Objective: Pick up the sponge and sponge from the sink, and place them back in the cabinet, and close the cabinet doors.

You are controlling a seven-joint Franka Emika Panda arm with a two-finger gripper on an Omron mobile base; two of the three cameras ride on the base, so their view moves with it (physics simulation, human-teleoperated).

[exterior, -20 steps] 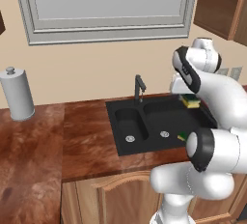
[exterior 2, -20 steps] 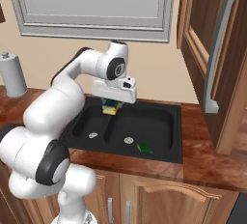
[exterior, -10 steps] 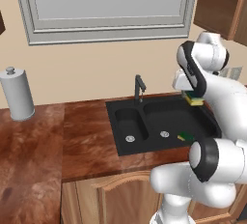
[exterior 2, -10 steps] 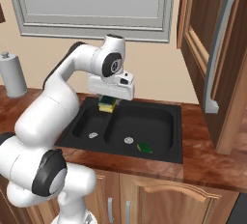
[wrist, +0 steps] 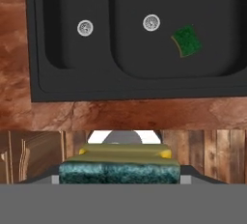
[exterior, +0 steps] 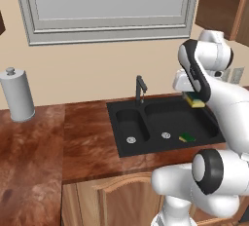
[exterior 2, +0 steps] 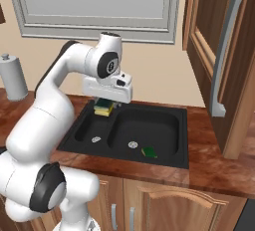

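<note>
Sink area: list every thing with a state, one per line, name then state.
Gripper: shut on the held sponge, lifted above the sink.
Held sponge: gripped between the fingers, clear of the basin.
Second sponge: lying flat in the sink's larger basin.
Sink: dry, faucet off.
Cabinet door: open.

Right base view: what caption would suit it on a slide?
Gripper holds one sponge above the sink; another sponge lies inside.

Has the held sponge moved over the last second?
Yes. The gripper has moved the sponge slightly sideways, at about the same height.
</note>
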